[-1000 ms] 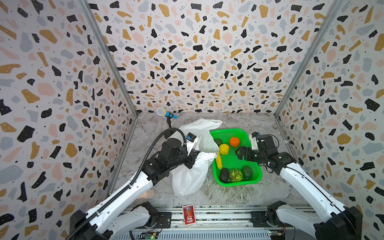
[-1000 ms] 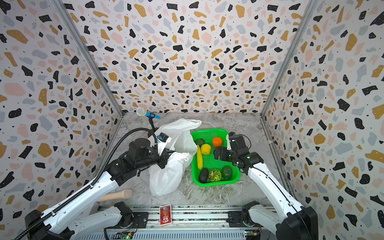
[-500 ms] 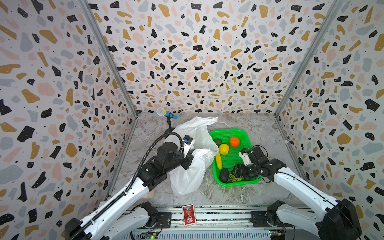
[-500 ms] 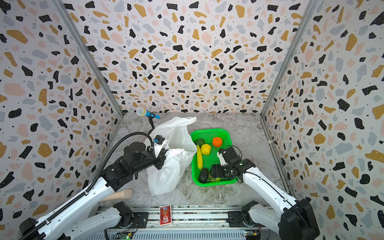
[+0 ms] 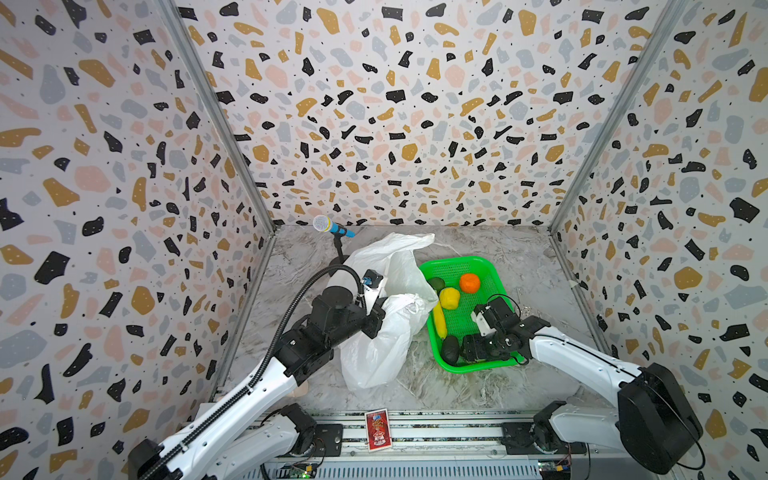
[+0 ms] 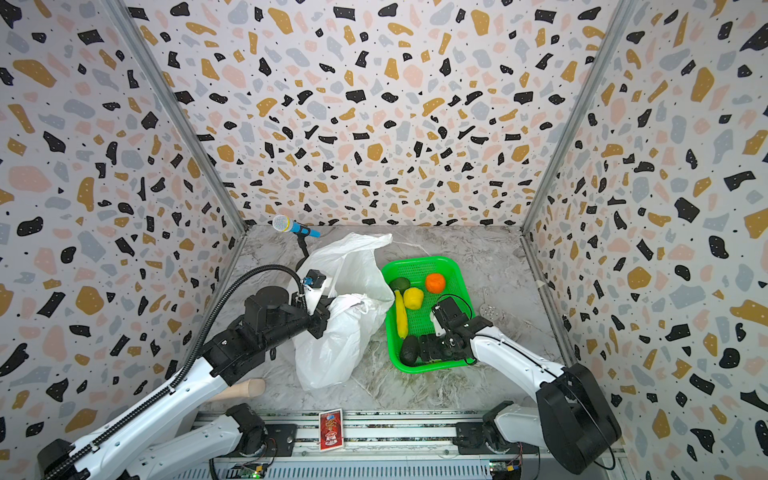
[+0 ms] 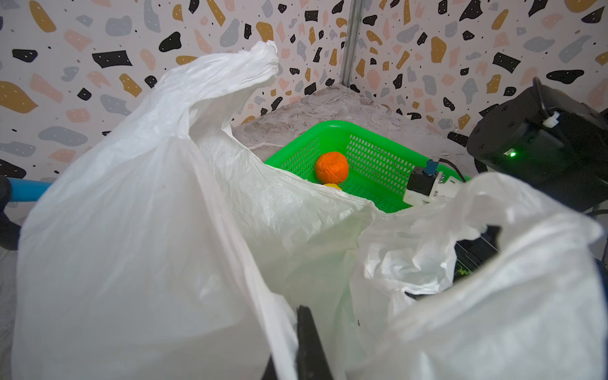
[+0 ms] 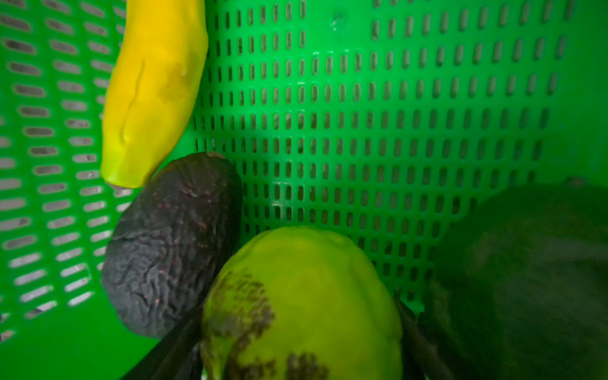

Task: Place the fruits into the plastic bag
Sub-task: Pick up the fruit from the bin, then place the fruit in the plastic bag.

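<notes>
Seven toy fruits: all lie in the bright green mesh plastic tray (image 5: 457,260), right of centre on the grey marbled tabletop (image 5: 519,270).
Far end of tray: a round orange fruit (image 5: 470,283), a yellow lemon (image 5: 449,298) just near-left of it, and a dark green avocado (image 5: 437,284) by the left wall.
Left wall of tray: a long yellow banana (image 5: 439,319), its near tip touching a wrinkled black avocado (image 5: 450,350) in the near-left corner.
Bumpy light-green fruit (image 8: 302,302): brown blotches on its skin. It sits on the mesh floor beside the black avocado, and a blurred dark green fruit (image 8: 526,279) lies on its other side.
Right gripper (image 5: 467,350): down in the near end of the tray with its jaws wide, one dark finger (image 8: 177,348) against each flank of the bumpy light-green fruit.
White plastic bag (image 5: 386,340): thin, translucent and crinkled. It stands just left of the tray and overlaps the tray's left rim in both top views. Its mouth gapes upward, with one handle loop raised at the far side.
Left gripper (image 5: 376,318): jaws closed tight, pinching the bag's left rim and holding it up.
</notes>
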Robot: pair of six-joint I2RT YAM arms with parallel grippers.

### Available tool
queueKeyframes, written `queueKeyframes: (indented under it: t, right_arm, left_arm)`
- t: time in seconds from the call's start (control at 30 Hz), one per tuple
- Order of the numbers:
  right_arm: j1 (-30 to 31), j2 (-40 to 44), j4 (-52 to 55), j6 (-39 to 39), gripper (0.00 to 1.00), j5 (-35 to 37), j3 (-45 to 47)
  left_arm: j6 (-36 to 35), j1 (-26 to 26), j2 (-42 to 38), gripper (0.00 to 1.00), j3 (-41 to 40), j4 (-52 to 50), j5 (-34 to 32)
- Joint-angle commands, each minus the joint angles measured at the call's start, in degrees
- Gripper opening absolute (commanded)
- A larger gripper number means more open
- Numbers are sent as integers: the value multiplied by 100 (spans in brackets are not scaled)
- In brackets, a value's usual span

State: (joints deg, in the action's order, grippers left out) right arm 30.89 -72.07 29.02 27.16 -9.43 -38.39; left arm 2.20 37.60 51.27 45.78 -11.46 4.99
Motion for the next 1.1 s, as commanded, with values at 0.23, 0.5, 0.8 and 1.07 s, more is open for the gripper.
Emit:
queueKeyframes:
  t: [0.23,0.5,0.8,1.07]
  right_arm:
    - [-15,556,201,257,49,465,-494]
    - [150,609,-247,-368,49,123,-2511]
    - [1213,-1211,-677,-797,52,-1019,-4254]
    - [1419,-1352,-1001,-397,87,-1348,-4077]
  left_arm:
    - [24,-23,-93,0,-35,232,182]
    - [-41,-24,-151,0,-16,145,456]
    - [25,-25,-324,0,-100,119,367]
    - [16,-25,-475,0,-192,129,152]
